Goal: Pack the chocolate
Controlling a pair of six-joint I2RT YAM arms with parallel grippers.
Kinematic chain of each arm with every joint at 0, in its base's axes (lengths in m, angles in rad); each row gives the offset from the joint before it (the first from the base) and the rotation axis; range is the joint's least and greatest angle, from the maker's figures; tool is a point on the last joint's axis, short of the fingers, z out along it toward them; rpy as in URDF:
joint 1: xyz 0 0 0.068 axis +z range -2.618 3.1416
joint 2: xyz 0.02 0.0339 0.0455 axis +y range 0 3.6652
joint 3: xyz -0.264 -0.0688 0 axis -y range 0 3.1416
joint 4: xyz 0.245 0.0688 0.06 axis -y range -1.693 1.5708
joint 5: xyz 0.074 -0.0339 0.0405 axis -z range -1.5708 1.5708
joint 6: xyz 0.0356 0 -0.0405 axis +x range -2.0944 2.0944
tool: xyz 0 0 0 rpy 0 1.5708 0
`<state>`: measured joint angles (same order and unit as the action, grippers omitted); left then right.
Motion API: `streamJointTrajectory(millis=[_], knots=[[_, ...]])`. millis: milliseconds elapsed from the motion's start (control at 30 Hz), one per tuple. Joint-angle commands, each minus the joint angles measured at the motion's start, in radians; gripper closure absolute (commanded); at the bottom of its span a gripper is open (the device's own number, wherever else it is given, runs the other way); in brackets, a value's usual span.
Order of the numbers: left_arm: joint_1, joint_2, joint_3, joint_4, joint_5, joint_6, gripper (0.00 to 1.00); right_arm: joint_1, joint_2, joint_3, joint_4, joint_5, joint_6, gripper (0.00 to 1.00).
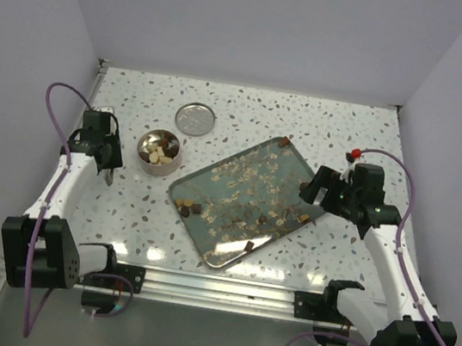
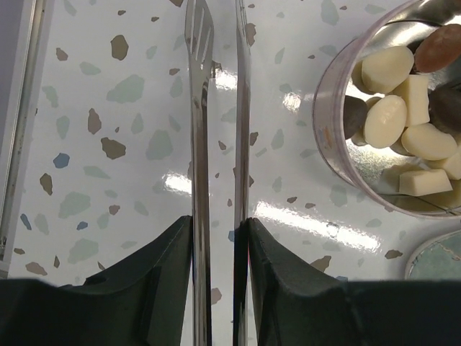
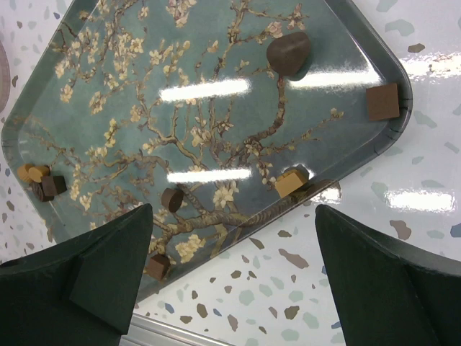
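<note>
Chocolate pieces lie scattered on a teal blossom-pattern tray (image 1: 213, 179): a dark heart (image 3: 288, 54), brown squares (image 3: 382, 101) (image 3: 158, 266), a tan piece (image 3: 291, 181), a dark round (image 3: 171, 199) and a small cluster (image 3: 42, 184). A small round metal tin (image 1: 158, 162) left of the tray holds cream and brown pieces (image 2: 389, 119). My left gripper (image 1: 106, 167) (image 2: 220, 223) is shut on thin metal tweezers (image 2: 198, 108), left of the tin. My right gripper (image 1: 315, 190) (image 3: 234, 207) is open and empty over the tray's near right edge.
A round metal lid (image 1: 195, 119) lies behind the tin on the speckled table. The tray's corner (image 2: 439, 252) shows in the left wrist view. A metal rail (image 1: 214, 288) runs along the near table edge. White walls enclose the left, right and back.
</note>
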<state>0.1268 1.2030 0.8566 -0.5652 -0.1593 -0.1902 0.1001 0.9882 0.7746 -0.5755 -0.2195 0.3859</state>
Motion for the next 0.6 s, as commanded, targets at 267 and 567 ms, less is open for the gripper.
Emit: streamJointTrajectory(millis=[267,567], knots=[[0.005,0.179,0.030,0.129,-0.016,0.021,0.50,0.004,0.102,0.017,0.108,0.008,0.027,0.02],[0.005,0.323,0.094,0.180,-0.065,0.023,0.42,0.004,0.234,0.110,0.128,0.002,0.008,0.02]])
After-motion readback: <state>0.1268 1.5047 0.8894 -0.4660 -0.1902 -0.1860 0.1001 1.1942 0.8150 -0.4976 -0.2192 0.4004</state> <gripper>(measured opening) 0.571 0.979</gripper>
